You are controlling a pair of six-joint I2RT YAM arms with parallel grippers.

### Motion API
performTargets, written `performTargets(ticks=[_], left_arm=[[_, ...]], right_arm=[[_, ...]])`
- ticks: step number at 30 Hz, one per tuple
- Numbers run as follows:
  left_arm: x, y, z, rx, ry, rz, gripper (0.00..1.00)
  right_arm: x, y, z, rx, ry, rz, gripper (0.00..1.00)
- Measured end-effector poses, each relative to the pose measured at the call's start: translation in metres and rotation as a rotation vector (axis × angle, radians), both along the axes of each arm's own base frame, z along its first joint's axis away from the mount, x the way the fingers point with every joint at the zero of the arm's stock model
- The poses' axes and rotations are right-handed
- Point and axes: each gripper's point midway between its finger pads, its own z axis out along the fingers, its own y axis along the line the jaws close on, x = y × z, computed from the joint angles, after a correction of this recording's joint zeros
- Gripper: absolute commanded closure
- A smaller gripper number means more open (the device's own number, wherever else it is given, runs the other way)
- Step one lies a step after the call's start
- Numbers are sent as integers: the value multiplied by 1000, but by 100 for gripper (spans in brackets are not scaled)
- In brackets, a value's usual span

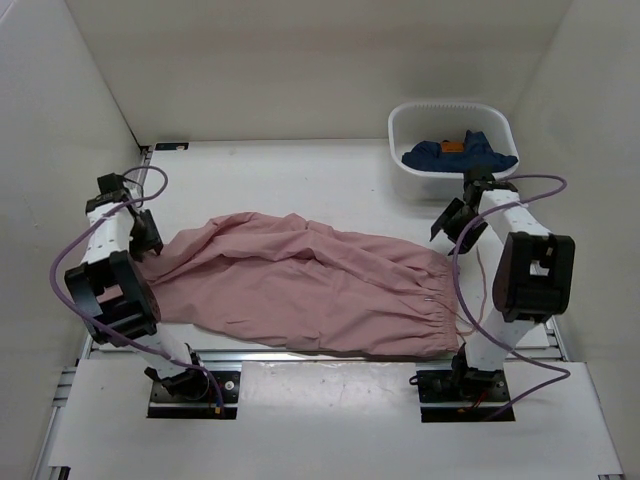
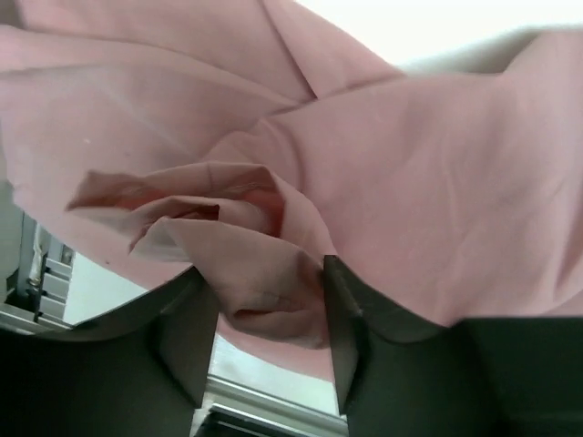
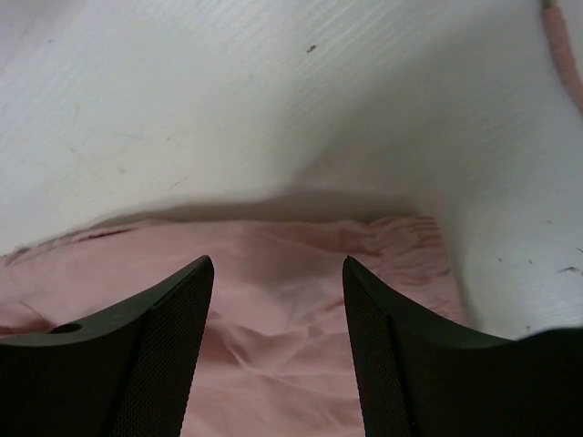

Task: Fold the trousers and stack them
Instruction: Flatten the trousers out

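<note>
Trousers point(image 1: 310, 285) of dusty pink lie spread across the white table point(image 1: 300, 180), reaching from one pincer to the other. The left pincer point(image 2: 264, 273) has its jaws parted. A bunched fold of the leg end sits in the gap, brushing both fingers point(image 2: 182, 346), and more pink cloth fans out ahead of the fingertips and to either side. Its hold looks loose rather than pinched.

The right pincer point(image 3: 277, 264) is also spread apart, with nothing between its jaws. It hovers just over the gathered waistband point(image 3: 410, 237), with cloth beneath the fingertips and bare table ahead of them. A thin pink drawstring point(image 3: 557, 41) lies further ahead, off to one side. Beyond this pincer, near the far wall, stands a white basket point(image 1: 400, 130) holding a dark blue garment point(image 1: 480, 155) with an orange tag point(image 1: 452, 147).
</note>
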Motion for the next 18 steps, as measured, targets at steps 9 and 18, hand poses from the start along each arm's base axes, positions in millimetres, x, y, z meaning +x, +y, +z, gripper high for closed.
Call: performTargets(ticks=[9,18], left_arm=[[43,20,65,75,-187,8,26],[43,16,-1,-73,-12,8,9]], right_arm=[[-5,5,-57,22,177,-59,18],[-8,4,-61,12,238,-58,45]])
